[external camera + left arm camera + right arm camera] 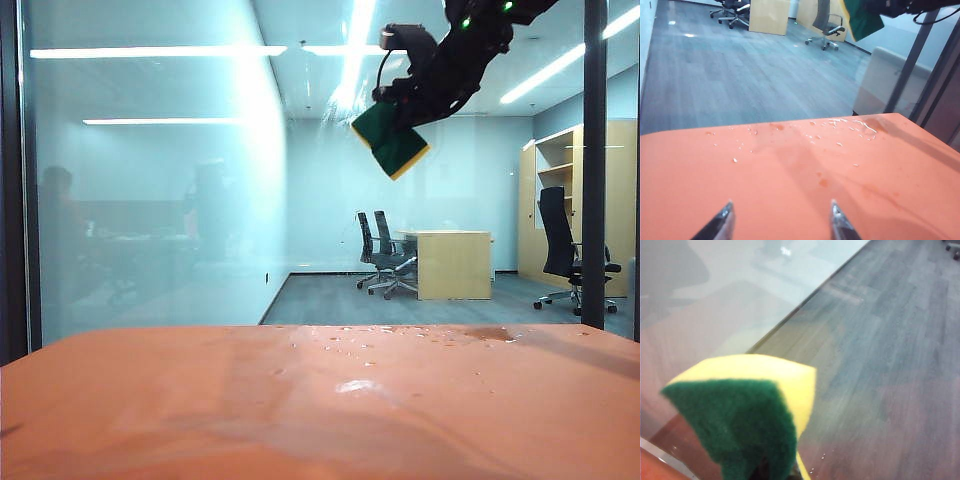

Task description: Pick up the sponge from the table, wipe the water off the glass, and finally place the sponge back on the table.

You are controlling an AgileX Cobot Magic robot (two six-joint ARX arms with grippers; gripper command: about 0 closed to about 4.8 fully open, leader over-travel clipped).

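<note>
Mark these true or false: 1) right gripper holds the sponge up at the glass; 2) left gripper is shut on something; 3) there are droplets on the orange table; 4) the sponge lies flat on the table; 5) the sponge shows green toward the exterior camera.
1. The right gripper holds the yellow foam sponge with the dark green scouring layer high against the clear wall glass. True.
2. The left gripper is shut on something. False: it is open and empty, low over the table.
3. Water droplets lie on the matte orange table. True.
4. The sponge lies on the table. False: it is raised, clamped.
5. Green faces the exterior view. True.
</note>
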